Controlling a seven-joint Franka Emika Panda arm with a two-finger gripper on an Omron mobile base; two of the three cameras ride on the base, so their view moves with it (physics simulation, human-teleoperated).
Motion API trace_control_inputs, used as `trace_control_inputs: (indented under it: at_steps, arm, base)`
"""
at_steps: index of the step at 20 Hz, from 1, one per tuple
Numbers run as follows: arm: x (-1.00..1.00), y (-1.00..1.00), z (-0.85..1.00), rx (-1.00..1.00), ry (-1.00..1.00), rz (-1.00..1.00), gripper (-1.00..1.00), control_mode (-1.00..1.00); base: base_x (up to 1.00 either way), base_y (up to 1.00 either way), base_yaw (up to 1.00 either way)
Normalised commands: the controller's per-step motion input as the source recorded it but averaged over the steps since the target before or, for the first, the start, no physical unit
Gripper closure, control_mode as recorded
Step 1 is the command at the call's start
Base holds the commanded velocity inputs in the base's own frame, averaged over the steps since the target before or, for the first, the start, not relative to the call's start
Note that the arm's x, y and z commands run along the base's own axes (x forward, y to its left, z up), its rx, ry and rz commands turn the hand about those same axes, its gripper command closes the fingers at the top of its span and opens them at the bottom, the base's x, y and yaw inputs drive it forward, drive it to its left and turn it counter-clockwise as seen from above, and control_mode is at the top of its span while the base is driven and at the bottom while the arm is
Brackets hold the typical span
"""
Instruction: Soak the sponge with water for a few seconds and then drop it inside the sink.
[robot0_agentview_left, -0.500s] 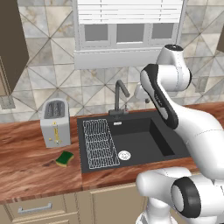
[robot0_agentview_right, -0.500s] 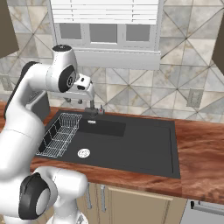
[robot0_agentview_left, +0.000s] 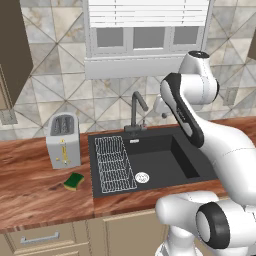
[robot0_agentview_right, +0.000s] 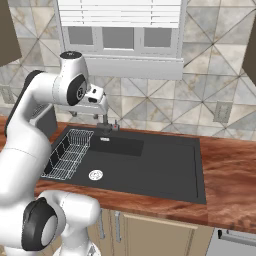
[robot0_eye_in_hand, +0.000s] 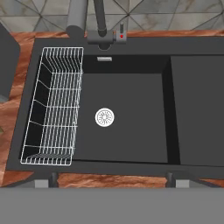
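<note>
While we hang high over the sink (robot0_eye_in_hand: 127, 131), our gripper (robot0_eye_in_hand: 111, 178) sits wide open and empty; the sponge (robot0_agentview_left: 74, 181) lies on the counter beside the toaster (robot0_agentview_left: 63, 140), so we risk clipping the toaster reaching across.

No readable text, labels, brands or nos. anywhere: toaster (robot0_agentview_left: 63, 140), sink (robot0_eye_in_hand: 131, 65), faucet (robot0_agentview_left: 137, 107) w/ its plain red dot, and window (robot0_agentview_left: 147, 30) all carry no lettering at this res.
</note>
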Motion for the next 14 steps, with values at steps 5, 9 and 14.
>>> trace_control_inputs:
  at_steps: [5, 9, 14]
  arm:
    - [0.00, 0.00, 0.00, 0.00, 0.00, 0.00, -1.00, -1.00]
    - [-0.03, -0.01, -0.01, 0.00, 0.00, 0.01, -1.00, -1.00]
    - [-0.13, -0.03, 0.00, 0.00, -0.03, 0.12, -1.00, -1.00]
  base:
    - [0.00, 0.00, 0.00]
    - [0.00, 0.00, 0.00]
    - [0.00, 0.00, 0.00]
